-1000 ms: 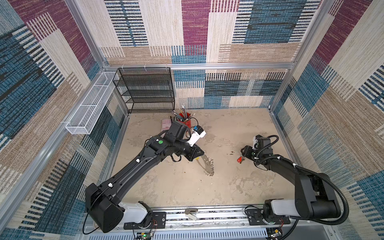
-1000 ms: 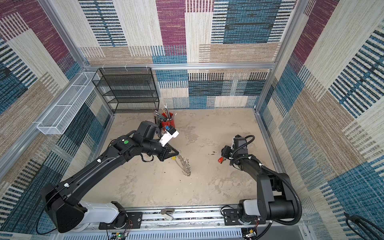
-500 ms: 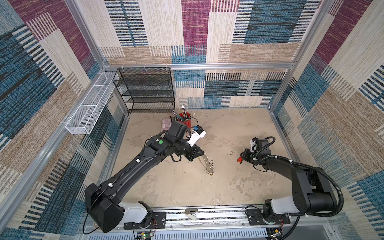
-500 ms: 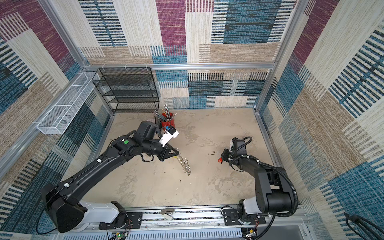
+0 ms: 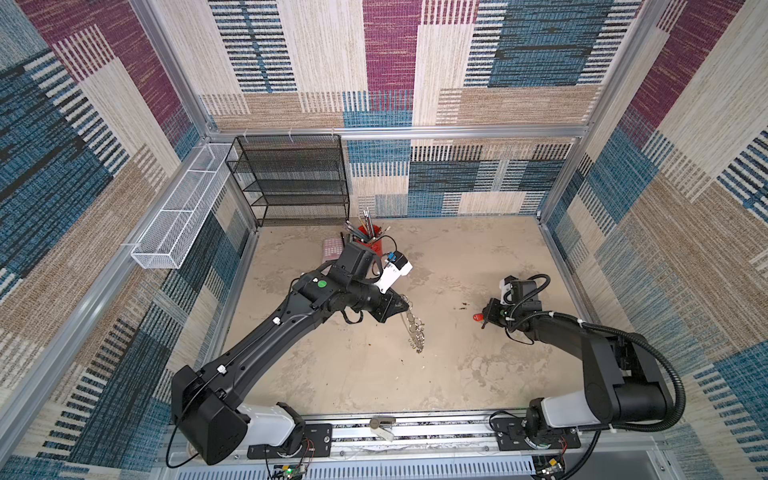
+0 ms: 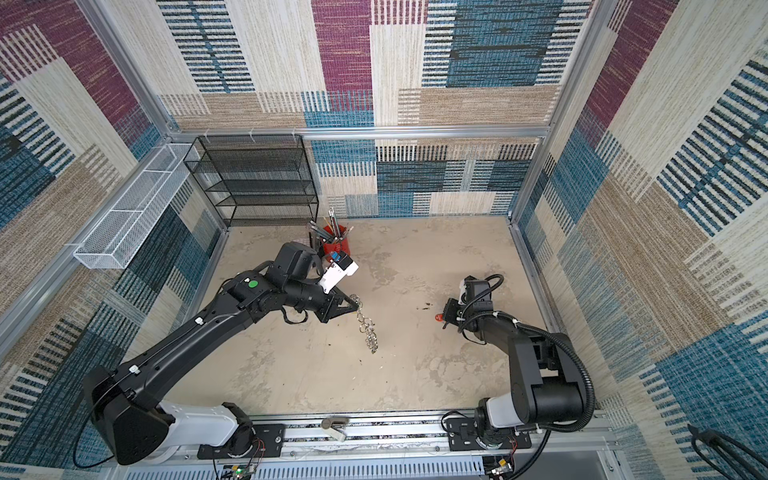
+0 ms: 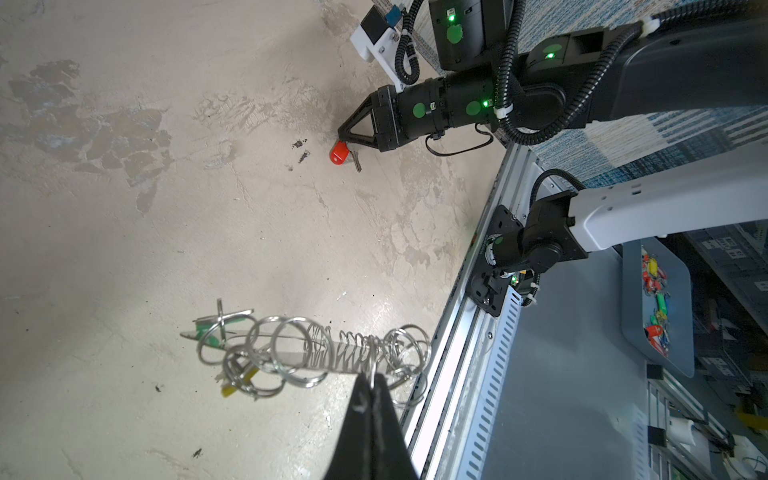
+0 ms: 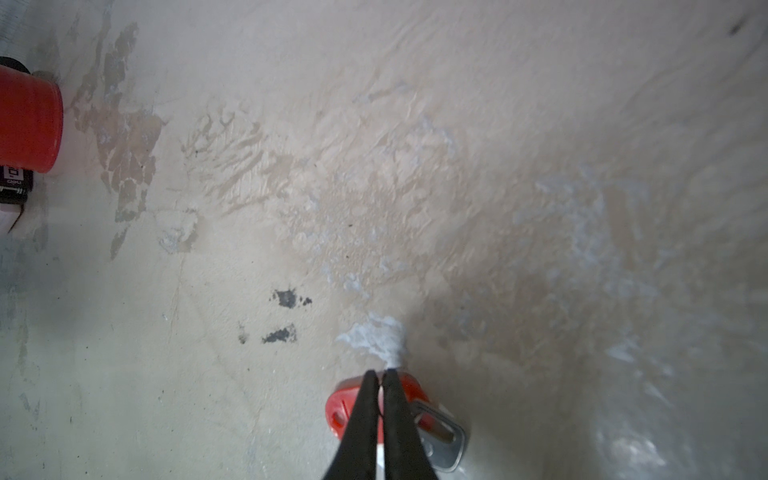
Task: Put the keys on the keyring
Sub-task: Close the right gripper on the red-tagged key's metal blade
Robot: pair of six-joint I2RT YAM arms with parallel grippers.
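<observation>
The left jaws are clamped on one end of the keyring [image 5: 415, 332] [image 6: 368, 328] [image 7: 316, 353], which dangles from them over the worktop [image 5: 353, 374]. Well apart to the right, the right jaws are nearly closed, with their tips on the red-tagged key [image 5: 478, 318] [image 6: 438, 318] [image 7: 340, 153] [image 8: 345, 405]. Whether they pinch it cannot be told.

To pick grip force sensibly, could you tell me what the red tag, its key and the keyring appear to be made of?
Red tag: likely moulded plastic, smooth, evenly red, slight sheen.
Key: metal, dull silver, flat with a punched slot.
Keyring: bright steel-like wire rings with sharp glints; grey band's material unclear.
</observation>
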